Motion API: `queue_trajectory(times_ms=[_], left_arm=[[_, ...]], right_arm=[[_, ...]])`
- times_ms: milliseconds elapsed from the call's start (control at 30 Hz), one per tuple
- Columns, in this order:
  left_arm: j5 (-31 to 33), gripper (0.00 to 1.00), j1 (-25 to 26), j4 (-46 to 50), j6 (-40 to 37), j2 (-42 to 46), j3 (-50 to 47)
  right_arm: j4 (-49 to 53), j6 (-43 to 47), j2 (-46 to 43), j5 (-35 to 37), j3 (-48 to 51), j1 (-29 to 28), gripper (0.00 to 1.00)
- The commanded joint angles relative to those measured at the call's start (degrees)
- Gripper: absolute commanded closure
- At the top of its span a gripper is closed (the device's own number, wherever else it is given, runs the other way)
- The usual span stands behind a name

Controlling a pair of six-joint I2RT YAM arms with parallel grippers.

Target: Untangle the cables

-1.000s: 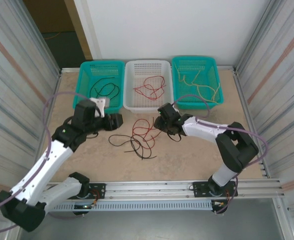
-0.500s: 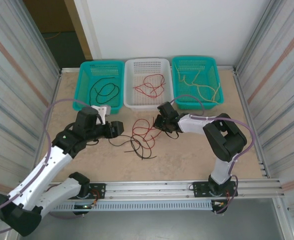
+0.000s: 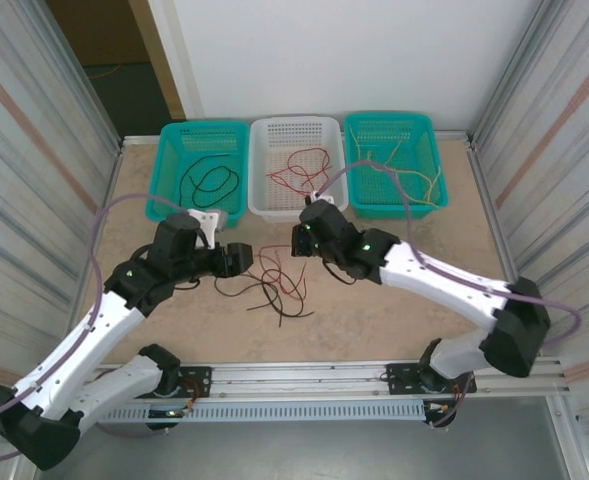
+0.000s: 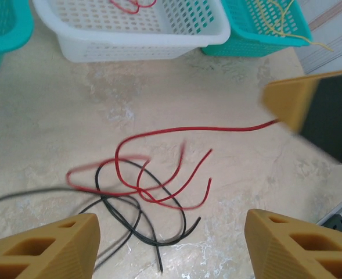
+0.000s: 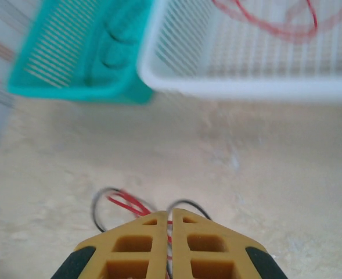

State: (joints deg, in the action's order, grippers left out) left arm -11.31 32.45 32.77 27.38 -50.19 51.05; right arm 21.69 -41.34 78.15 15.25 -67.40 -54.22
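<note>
Top external view: a loose tangle made up of a red cable (image 3: 274, 262) and a black cable (image 3: 264, 290) is seen on the table (image 3: 394, 310), near of the white basket (image 3: 296, 208). The left gripper (image 3: 246, 258) is held just at the tangle's left edge, high over the table. The right gripper (image 3: 296, 243) is set at the tangle's far right edge, and a red strand is drawn up to it. Three baskets are lined up along the far side. A second black cable (image 3: 209, 180) is held in the left teal basket (image 3: 174, 140), a second red cable (image 3: 302, 172) in the white one, and yellow cables (image 3: 406, 172) in the right teal basket (image 3: 432, 150).

Left wrist view: the left gripper (image 4: 171, 238) is spread wide apart, and nothing is held in it. The red cable (image 4: 159, 174) and the black cable (image 4: 137, 216) are crossed over one another on the table (image 4: 54, 116), just far of the fingers (image 4: 49, 244) and between their lines. One red strand is stretched rightward to the right gripper (image 4: 284, 107), where its end is met by the finger.

Right wrist view: the right gripper (image 5: 171, 218) is pressed together, with only a thin slit left between the fingers (image 5: 136, 244). The red cable (image 5: 127, 203) is led into that slit and is taken to be pinched there. The black cable (image 5: 99, 206) is looped just far of the fingertips. The picture is blurred. The white basket (image 5: 246, 87) and the left teal basket (image 5: 72, 64) are seen further off.
</note>
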Motion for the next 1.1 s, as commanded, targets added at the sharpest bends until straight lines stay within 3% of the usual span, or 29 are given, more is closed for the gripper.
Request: queue_trajectory(times_ms=[0, 333, 500, 833, 900, 1067], left_arm=[[-1.7, 0.28, 0.4, -3.4, -5.2, 1.5, 4.2], [-15.1, 0.17, 1.0, -13.0, -12.1, 2.2, 4.6], [-20.4, 0.22, 1.4, -16.4, -11.4, 2.2, 3.1], [-20.9, 0.3, 3.9, -17.3, -11.8, -0.7, 2.8], [-18.5, 0.34, 5.0, -16.0, -12.7, -1.4, 3.2], [-16.1, 0.59, 6.5, -14.6, -13.7, -2.6, 3.5]], right_arm=[[9.2, 8.8, -4.9, 5.8, -7.3, -2.3, 1.0], [9.1, 14.5, -10.7, -0.4, -16.8, -3.3, 1.0], [8.7, 13.1, -11.9, -3.9, -17.4, -1.7, 1.0], [7.0, 11.5, -11.9, -7.1, -17.3, -1.4, 1.0], [6.7, 11.3, -11.9, -7.6, -17.3, -1.4, 1.0], [6.1, 10.4, -12.1, -8.6, -17.1, -1.2, 1.0]])
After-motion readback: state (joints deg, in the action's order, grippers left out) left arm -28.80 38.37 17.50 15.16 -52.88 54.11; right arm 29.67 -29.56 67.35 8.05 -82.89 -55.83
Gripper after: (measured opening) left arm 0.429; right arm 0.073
